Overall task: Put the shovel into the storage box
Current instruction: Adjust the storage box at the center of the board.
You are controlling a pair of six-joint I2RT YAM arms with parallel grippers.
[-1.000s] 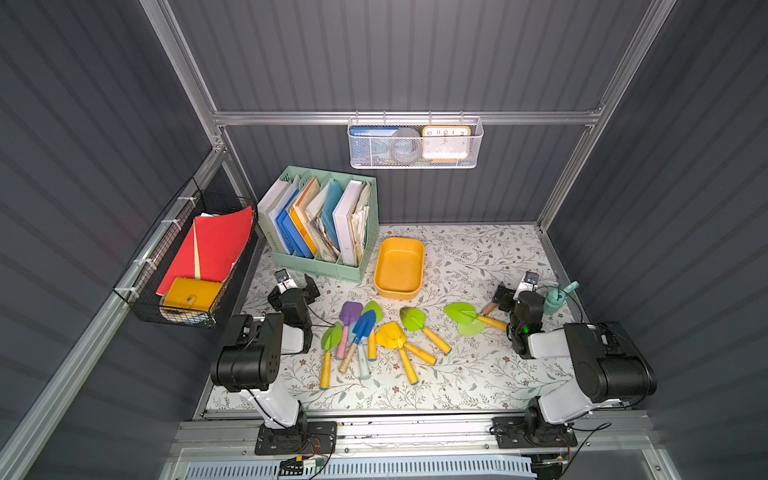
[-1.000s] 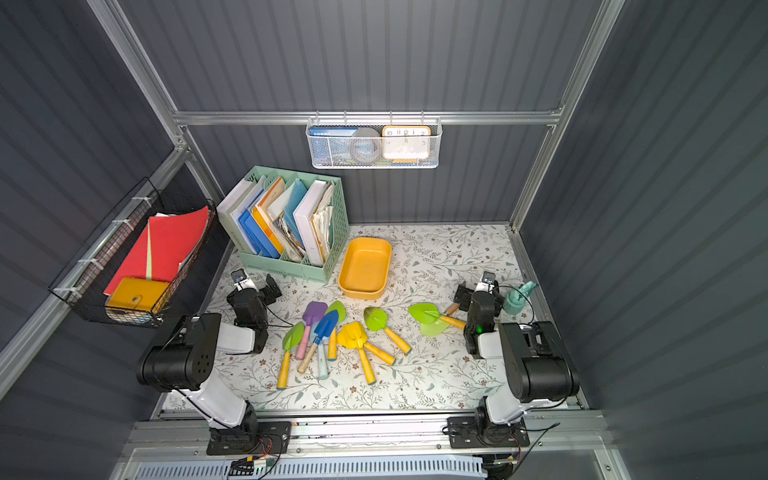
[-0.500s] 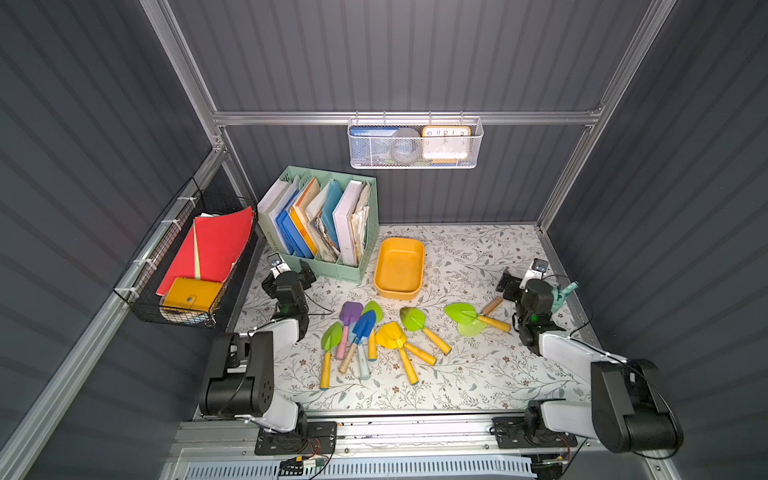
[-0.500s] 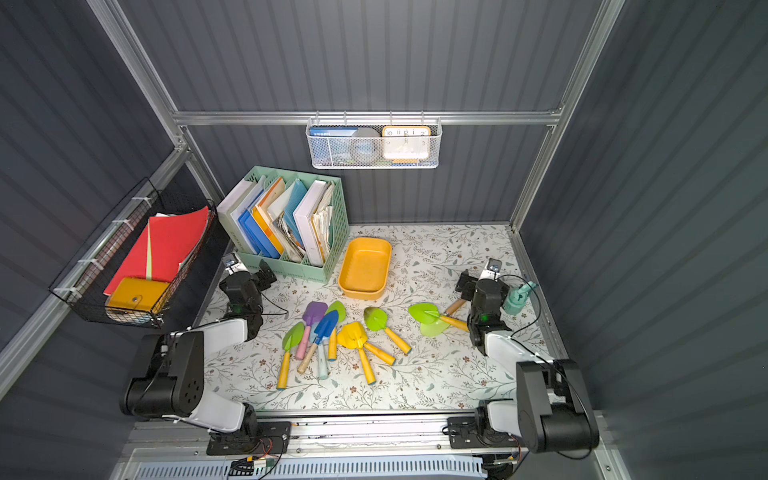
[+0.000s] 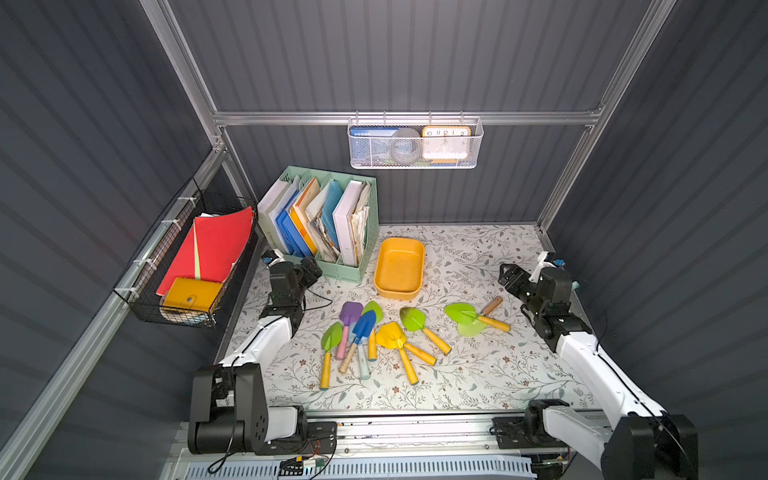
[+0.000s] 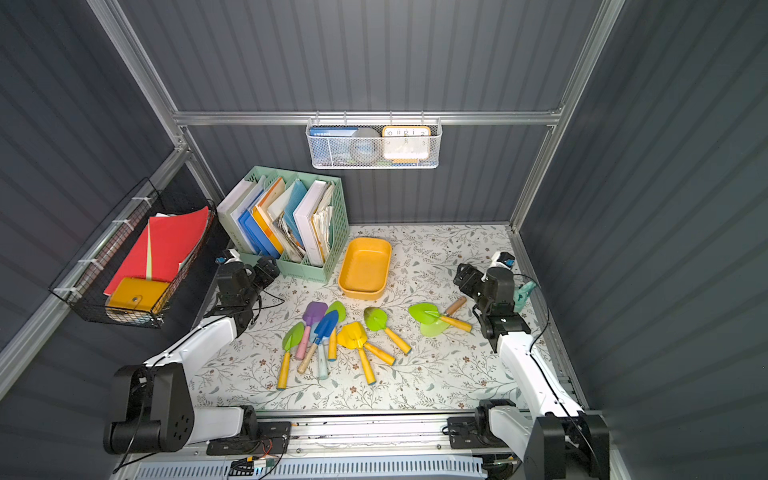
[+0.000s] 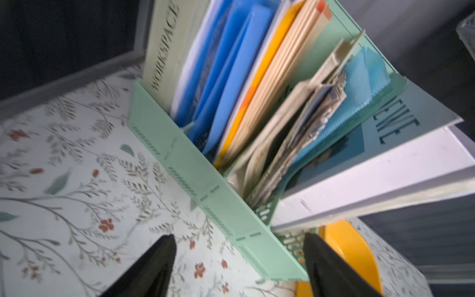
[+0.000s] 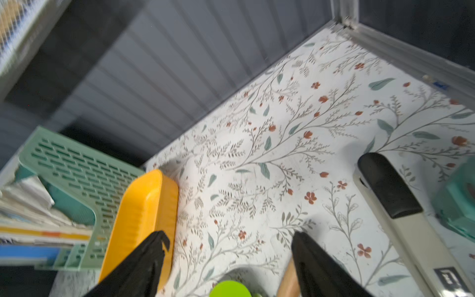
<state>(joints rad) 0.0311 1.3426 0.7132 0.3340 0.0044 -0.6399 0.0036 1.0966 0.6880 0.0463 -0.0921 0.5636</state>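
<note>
Both the left gripper (image 7: 239, 236) and the right gripper (image 8: 227, 233) are hanging open, holding nothing. The shovels (image 5: 365, 325) are lying overlapped mid-bench (image 5: 478, 374), nearer its front edge. The storage box (image 5: 399, 266) is sitting empty behind them. Pinching one handle is probably risking dragging its neighbours along.

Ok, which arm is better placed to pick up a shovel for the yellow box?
Right, probably. The right end effector is open beside the two green shovels, one wooden handle showing by its jaws. The left end effector faces the file organiser, away from the shovel pile.
</note>
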